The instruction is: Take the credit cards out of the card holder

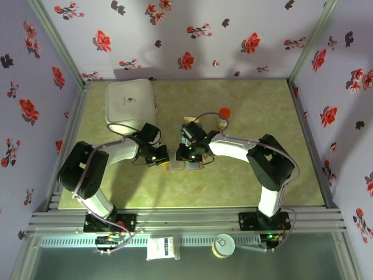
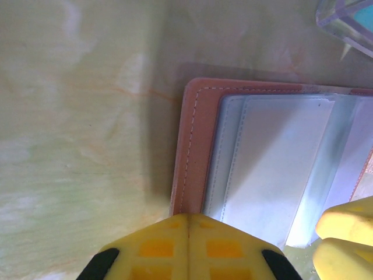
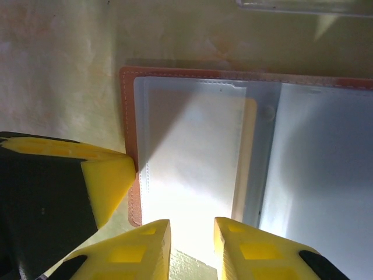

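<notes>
The brown card holder (image 2: 192, 146) lies open on the table, its clear pockets (image 3: 192, 157) facing up. A card with a tan strip (image 3: 250, 146) sits inside one pocket. My left gripper (image 2: 189, 220) is shut, and its joined tips rest on the holder's brown rim. From the right wrist view that same left finger (image 3: 108, 175) touches the rim's left edge. My right gripper (image 3: 191, 233) stands a little open, and its fingers straddle the near edge of the glaring pocket. From above, both grippers (image 1: 165, 156) (image 1: 185, 155) meet over the holder (image 1: 175, 165).
A clear plastic piece with teal showing through (image 2: 349, 20) lies just beyond the holder. A white square box (image 1: 131, 102) stands at the back left. A small orange-capped bottle (image 1: 223, 116) stands behind the right arm. Bare table stretches left of the holder.
</notes>
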`<state>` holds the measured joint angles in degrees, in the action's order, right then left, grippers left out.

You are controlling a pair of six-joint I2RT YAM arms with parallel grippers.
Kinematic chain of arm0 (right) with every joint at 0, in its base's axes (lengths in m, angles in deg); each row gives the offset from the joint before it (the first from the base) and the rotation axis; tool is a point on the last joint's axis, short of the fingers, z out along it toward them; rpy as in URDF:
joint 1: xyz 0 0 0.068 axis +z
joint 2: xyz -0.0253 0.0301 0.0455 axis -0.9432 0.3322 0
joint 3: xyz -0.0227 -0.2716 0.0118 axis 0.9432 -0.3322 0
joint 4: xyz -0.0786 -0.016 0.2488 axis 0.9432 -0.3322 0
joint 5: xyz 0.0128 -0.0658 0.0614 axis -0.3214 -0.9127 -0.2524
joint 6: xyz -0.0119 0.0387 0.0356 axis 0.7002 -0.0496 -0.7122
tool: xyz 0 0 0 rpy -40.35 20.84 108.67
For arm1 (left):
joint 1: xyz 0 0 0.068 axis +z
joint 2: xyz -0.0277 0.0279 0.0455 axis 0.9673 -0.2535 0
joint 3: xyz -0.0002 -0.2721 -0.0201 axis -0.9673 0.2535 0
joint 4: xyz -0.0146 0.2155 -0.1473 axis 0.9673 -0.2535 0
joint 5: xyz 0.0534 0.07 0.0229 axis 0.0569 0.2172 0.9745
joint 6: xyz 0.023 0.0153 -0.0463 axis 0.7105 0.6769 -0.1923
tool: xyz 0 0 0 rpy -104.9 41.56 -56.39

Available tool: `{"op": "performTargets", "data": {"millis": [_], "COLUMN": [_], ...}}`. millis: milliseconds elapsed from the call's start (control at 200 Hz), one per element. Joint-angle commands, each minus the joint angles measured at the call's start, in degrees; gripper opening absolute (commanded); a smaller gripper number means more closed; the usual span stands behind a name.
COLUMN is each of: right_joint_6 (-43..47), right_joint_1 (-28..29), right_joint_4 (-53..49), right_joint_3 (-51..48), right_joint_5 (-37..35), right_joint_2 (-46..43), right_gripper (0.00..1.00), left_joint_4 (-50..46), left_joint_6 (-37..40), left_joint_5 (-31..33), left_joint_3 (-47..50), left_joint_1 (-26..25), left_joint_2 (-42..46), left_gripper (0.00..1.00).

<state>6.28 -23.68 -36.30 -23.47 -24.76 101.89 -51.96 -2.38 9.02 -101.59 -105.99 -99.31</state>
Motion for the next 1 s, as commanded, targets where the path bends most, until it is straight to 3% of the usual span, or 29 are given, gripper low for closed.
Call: {"op": "performTargets", "data": {"millis": [0,400,995], "right_joint_6": [-0.45,0.34,2.19], "right_joint_1": [0.54,0.54,0.14], "right_joint_4": [0.62,-0.05,-5.75], "right_joint_3": [1.97,3.62,2.34], "right_joint_5": [0.08,-0.09,-6.78], "right_joint_2": [1.01,4.13,1.63], "right_gripper": [0.24,0.24,0.25], "left_joint_4": [-0.79,-1.15,-2.61], "left_joint_6": [1.41,1.61,2.27], "left_joint_5": [0.54,0.14,0.31], "left_joint_3": [-0.08,-1.22,-1.76], "left_joint_1": [0.51,0.47,0.51], "left_joint_2": [-1.21,-2.18,-2.56], "left_gripper": [0.00,0.00,0.00]}}
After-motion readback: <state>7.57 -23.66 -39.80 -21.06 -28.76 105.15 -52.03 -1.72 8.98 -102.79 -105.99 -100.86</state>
